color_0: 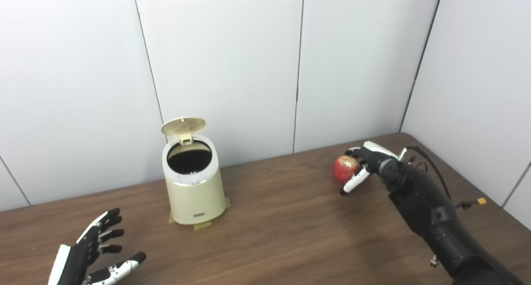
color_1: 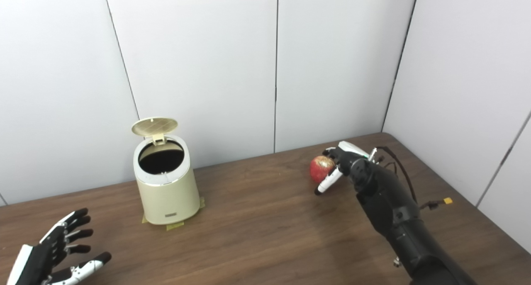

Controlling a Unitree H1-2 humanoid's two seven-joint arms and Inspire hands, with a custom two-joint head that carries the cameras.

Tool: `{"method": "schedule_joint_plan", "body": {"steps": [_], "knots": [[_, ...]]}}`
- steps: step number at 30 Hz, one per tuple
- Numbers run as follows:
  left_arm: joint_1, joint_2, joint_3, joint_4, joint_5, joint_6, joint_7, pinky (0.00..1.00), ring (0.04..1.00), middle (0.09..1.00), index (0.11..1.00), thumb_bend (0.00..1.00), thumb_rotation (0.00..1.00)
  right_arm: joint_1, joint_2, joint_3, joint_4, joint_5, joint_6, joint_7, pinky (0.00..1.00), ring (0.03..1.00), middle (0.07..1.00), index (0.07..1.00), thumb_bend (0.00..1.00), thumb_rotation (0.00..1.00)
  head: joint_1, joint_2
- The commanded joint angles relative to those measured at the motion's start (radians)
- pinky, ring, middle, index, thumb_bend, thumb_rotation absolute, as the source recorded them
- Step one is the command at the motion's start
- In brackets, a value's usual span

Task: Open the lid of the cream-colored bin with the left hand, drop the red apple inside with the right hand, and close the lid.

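The cream-colored bin (color_0: 194, 189) stands on the brown table (color_0: 282, 222), left of centre, with its round lid (color_0: 183, 126) flipped up and the dark inside showing. The red apple (color_0: 345, 168) is at the far right of the table. My right hand (color_0: 367, 162) is reaching around it, still part open, fingers over the top and far side, thumb on the near side; the apple is still on the table. My left hand (color_0: 93, 252) is open with fingers spread, low over the table's front left, well apart from the bin.
Pieces of tape (color_0: 202, 225) hold the bin's base to the table. White wall panels stand close behind the table and along its right side. Loose cables with a yellow plug (color_0: 481, 201) hang off my right forearm.
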Motion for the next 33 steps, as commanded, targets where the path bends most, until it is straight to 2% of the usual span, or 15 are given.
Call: {"method": "schedule_joint_plan", "body": {"steps": [1,5,8,11,13,15,16,18,26,29,33], "knots": [[-0.029,0.015,0.003,-0.027,0.004,-0.012,0.005,0.66,0.792,0.865,0.882,0.67,0.00,-0.055,-0.023,0.012,-0.018,0.009,-0.014,-0.025,0.70,0.858,0.922,0.904,0.90,0.18,0.001,0.004],[-0.028,0.016,0.003,-0.028,0.005,-0.010,0.005,0.67,0.793,0.863,0.883,0.67,0.00,-0.056,-0.019,0.043,-0.016,0.003,-0.010,-0.049,0.68,0.834,0.900,0.879,0.90,0.20,0.003,0.007],[-0.027,0.014,0.006,-0.024,-0.005,-0.007,0.002,0.68,0.802,0.865,0.886,0.67,0.00,-0.051,-0.007,0.051,-0.007,0.005,-0.019,-0.100,0.66,0.812,0.884,0.863,0.89,0.20,0.008,0.011],[-0.024,0.010,0.006,-0.028,-0.012,0.004,-0.001,0.69,0.809,0.869,0.889,0.67,0.00,-0.041,0.018,0.036,0.013,0.021,-0.054,-0.194,0.59,0.710,0.776,0.803,0.84,0.13,0.010,0.013],[-0.022,0.010,0.006,-0.030,-0.021,0.006,-0.005,0.70,0.820,0.874,0.895,0.67,0.00,-0.034,0.031,0.026,0.017,0.029,-0.072,-0.252,0.53,0.621,0.680,0.735,0.80,0.06,0.013,0.017],[-0.021,0.010,0.005,-0.030,-0.022,0.005,-0.006,0.70,0.823,0.878,0.896,0.67,0.00,-0.028,0.041,0.017,0.032,0.038,-0.108,-0.320,0.49,0.548,0.561,0.562,0.63,0.01,0.015,0.019],[-0.021,0.011,0.004,-0.030,-0.021,0.004,-0.006,0.70,0.823,0.879,0.894,0.67,0.00,-0.025,0.044,0.014,0.041,0.041,-0.128,-0.349,0.47,0.513,0.541,0.484,0.56,0.00,0.015,0.019],[-0.022,0.012,0.005,-0.026,-0.021,0.001,-0.007,0.70,0.826,0.881,0.895,0.67,0.00,-0.021,0.044,0.016,0.050,0.045,-0.154,-0.385,0.47,0.495,0.533,0.457,0.53,0.00,0.017,0.021],[-0.025,0.011,0.006,-0.004,-0.028,-0.014,-0.015,0.70,0.831,0.882,0.894,0.67,0.00,-0.008,0.025,0.024,0.032,0.054,-0.170,-0.406,0.44,0.455,0.507,0.465,0.52,0.00,0.023,0.024],[-0.026,0.012,0.003,0.005,-0.025,-0.024,-0.016,0.70,0.827,0.877,0.892,0.67,0.00,-0.003,0.020,0.013,0.034,0.073,-0.192,-0.413,0.43,0.450,0.502,0.471,0.52,0.00,0.029,0.024],[-0.025,0.009,-0.002,0.004,-0.018,-0.017,-0.013,0.69,0.820,0.872,0.890,0.69,0.00,0.008,0.019,-0.004,0.005,0.100,-0.230,-0.430,0.38,0.414,0.492,0.494,0.52,0.00,0.049,0.022]]}}
